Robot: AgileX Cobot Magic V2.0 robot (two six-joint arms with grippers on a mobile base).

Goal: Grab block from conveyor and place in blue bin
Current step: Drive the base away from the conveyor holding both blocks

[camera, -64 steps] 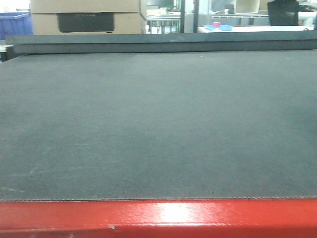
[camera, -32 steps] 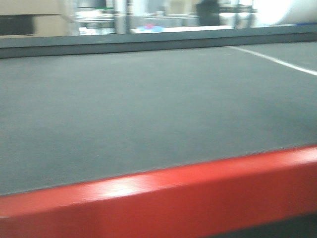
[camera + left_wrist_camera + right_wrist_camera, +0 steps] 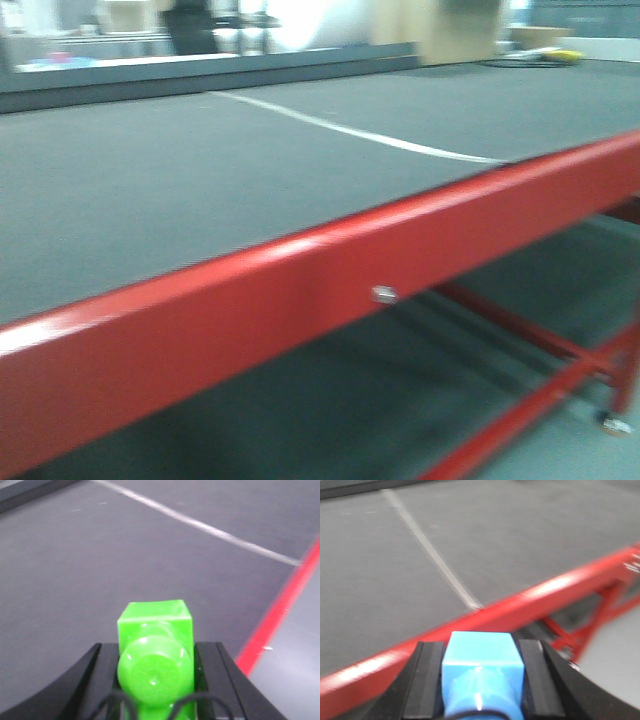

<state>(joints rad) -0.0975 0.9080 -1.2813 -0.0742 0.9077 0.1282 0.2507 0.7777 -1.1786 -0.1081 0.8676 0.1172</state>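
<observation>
The bright blue block point(image 3: 482, 662), stud toward the camera, sits clamped between the black fingers of my right gripper point(image 3: 481, 651), held in the air over the conveyor's red frame point(image 3: 530, 602). My left gripper point(image 3: 156, 652) is shut on a green studded block point(image 3: 155, 625) above the dark grey belt point(image 3: 75, 580). In the front view the conveyor belt point(image 3: 150, 190) and its glossy red frame point(image 3: 300, 290) run diagonally, and neither gripper shows there. The blue bin is out of view.
A white line point(image 3: 340, 130) crosses the belt. Red struts point(image 3: 540, 340) and a caster point(image 3: 612, 425) sit under the frame at the right, above grey floor. A raised dark wall point(image 3: 200, 75) borders the belt's far side, with blurred room clutter behind it.
The front view has swung to the right: the red frame, level across the bottom before, now slants up to the right, and the white line and the underframe have come into view.
</observation>
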